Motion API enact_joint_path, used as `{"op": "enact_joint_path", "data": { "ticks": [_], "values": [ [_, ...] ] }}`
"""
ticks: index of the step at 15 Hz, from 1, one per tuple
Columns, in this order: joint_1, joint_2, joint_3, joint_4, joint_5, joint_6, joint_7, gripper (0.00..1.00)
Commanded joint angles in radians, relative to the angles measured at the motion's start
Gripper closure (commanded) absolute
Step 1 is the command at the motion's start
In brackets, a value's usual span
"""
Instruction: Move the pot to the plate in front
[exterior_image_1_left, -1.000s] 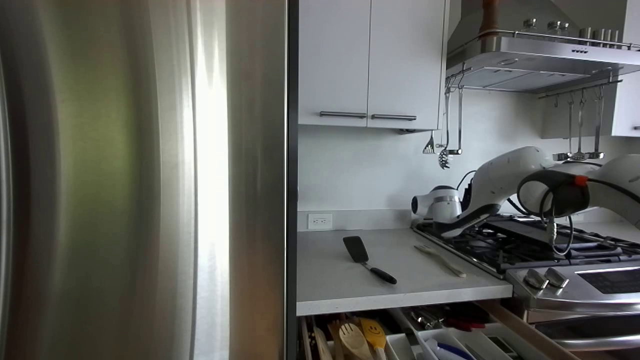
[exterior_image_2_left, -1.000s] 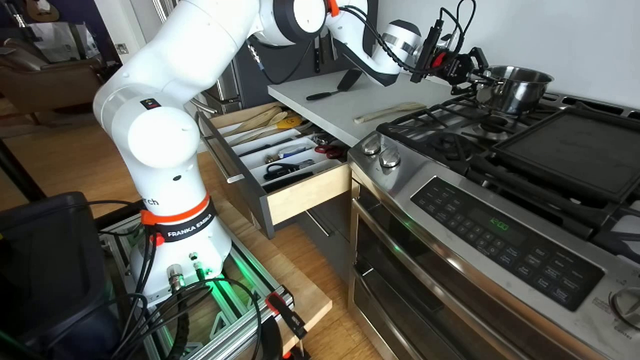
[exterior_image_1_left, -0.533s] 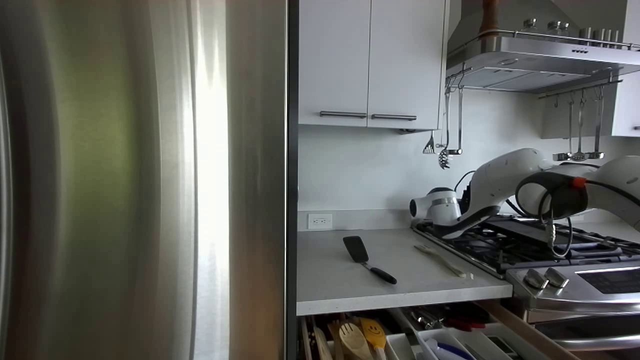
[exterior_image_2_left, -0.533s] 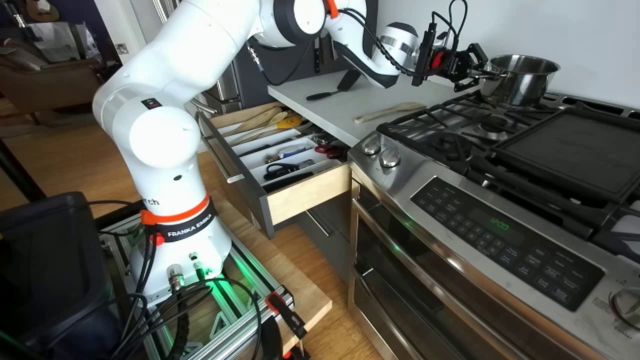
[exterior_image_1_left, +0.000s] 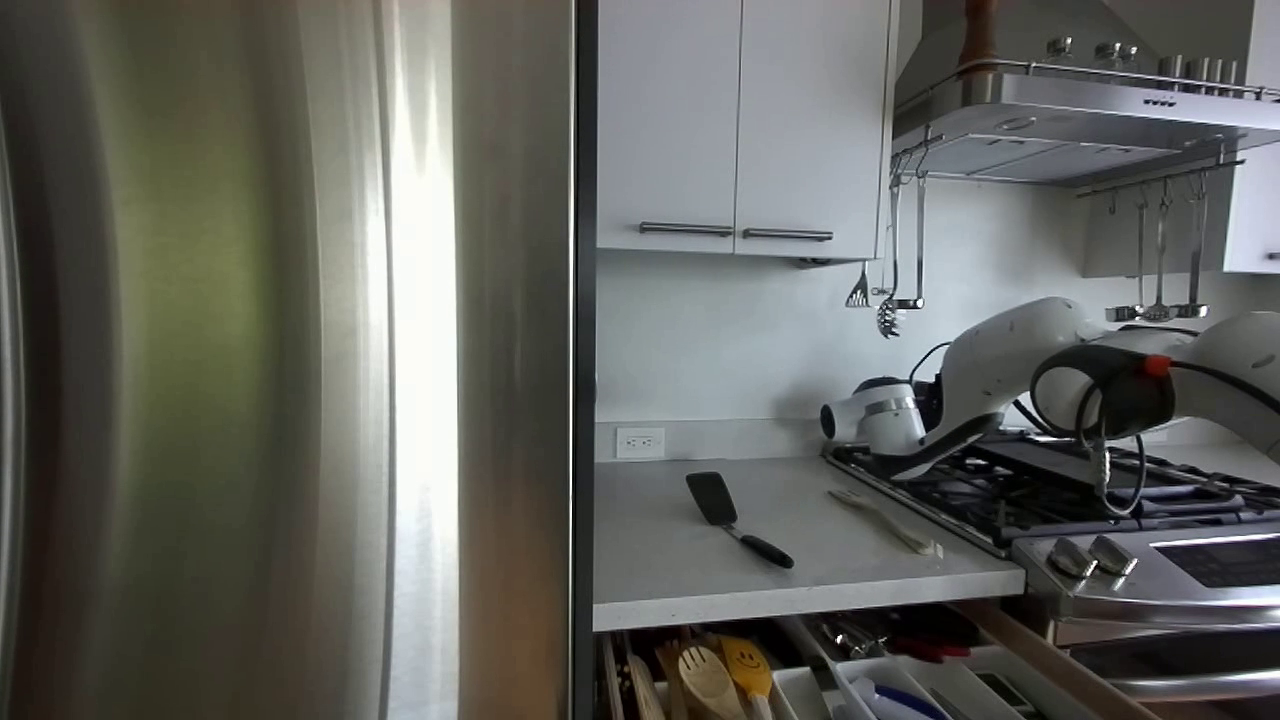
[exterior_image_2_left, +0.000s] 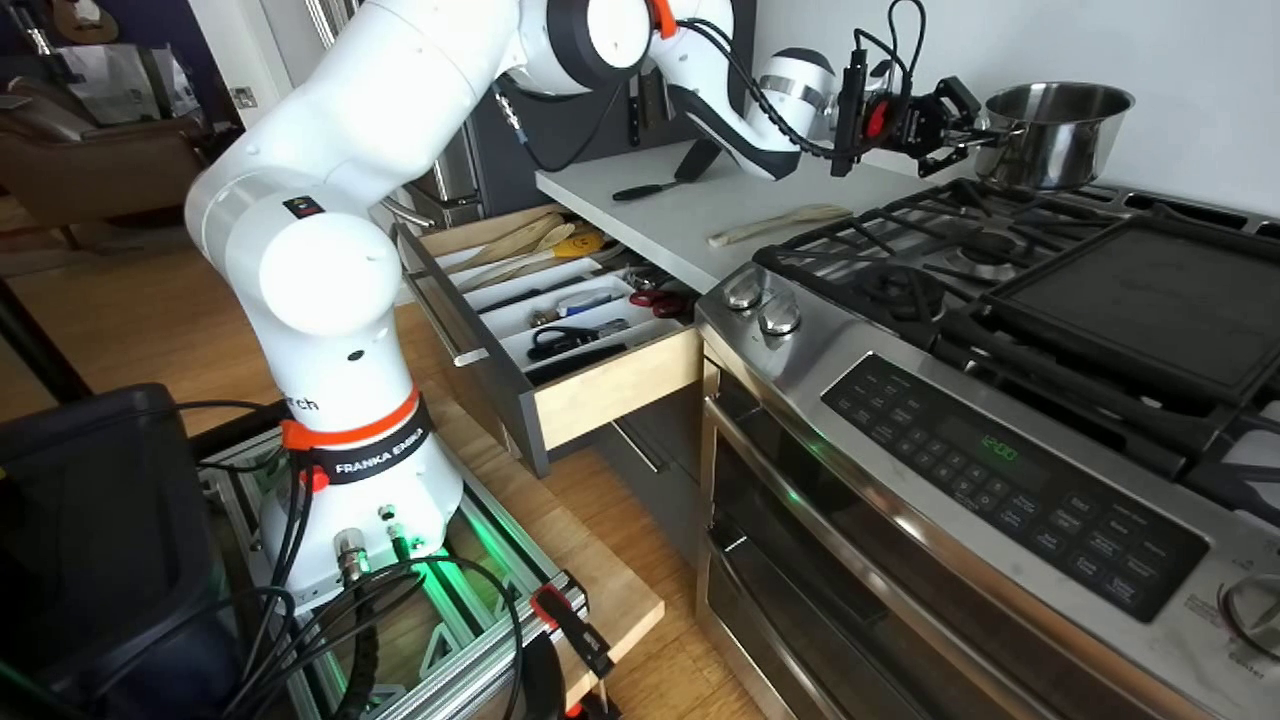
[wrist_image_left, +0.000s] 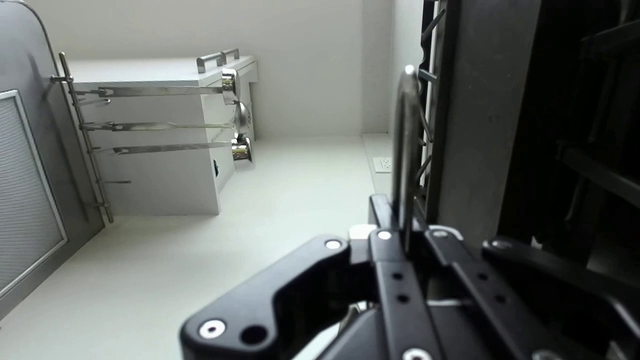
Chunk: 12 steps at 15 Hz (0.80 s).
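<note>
Kitchen: gas cooktop (exterior_image_2_left: 985, 258), hood (exterior_image_1_left: 1080, 98), utensil drawer (exterior_image_2_left: 620, 388).

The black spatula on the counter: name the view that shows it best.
An exterior view, with the black spatula fully uncovered. An exterior view where the arm apparently overlaps its blade shows less; the wrist view doesn't show it.

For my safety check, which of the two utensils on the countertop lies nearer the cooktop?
The pale wooden utensil, between the black spatula and the gas cooktop; the spatula lies farther off.

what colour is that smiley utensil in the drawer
The smiley utensil has a yellow head with a dark face, best seen in an exterior view.
</note>
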Motion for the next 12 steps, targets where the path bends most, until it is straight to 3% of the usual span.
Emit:
{"op": "enact_joint_path", "data": {
  "ticks": [1,8,12],
  "values": [
    [0.017,-0.178,0.008,-0.211,-0.014,-0.032,0.053,0.98],
    [0.036,-0.452,0.097,-0.496,0.041,-0.166,0.121,0.98],
    [0.027,-0.629,0.173,-0.658,0.226,-0.248,0.193,0.98]
  ]
}}
